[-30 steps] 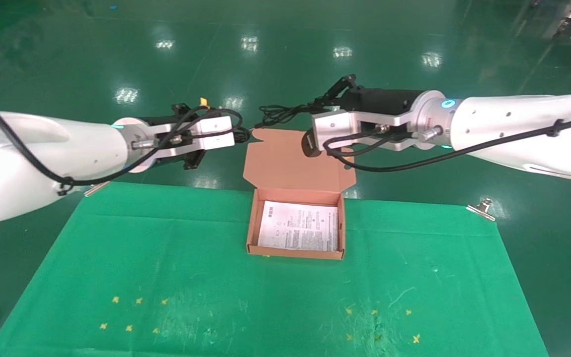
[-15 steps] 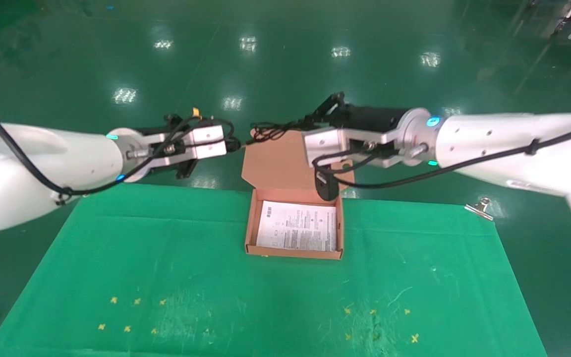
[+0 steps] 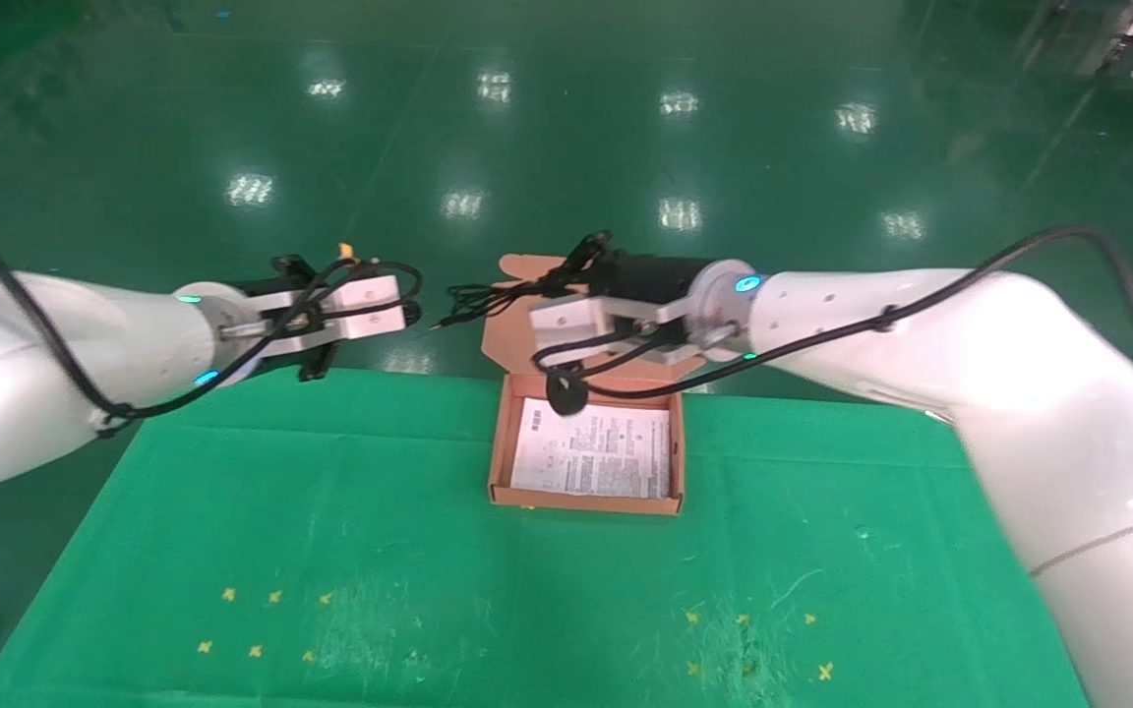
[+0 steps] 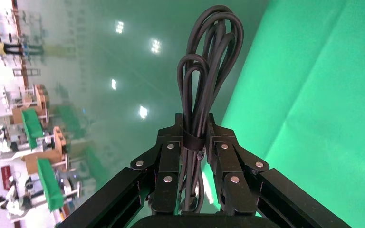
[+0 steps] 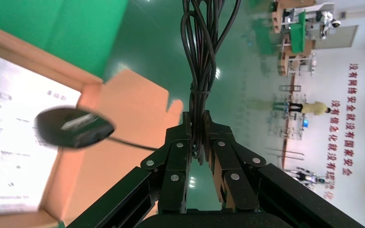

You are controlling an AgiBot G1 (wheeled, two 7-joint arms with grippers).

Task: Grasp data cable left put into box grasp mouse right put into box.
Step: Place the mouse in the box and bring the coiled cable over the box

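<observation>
Mouse (image 3: 566, 392) hangs by its cord just above the box's (image 3: 498, 462) far edge, below the right gripper (image 5: 200, 142), which is clamped on the bundled cord. Left gripper (image 4: 195, 142), left of the box, grips the data cable (image 4: 209, 61).

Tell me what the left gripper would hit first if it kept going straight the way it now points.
Probably the floor beyond the table's far edge. The left gripper, shut on the data cable, points down and away, past that edge, though depth is unclear.
</observation>
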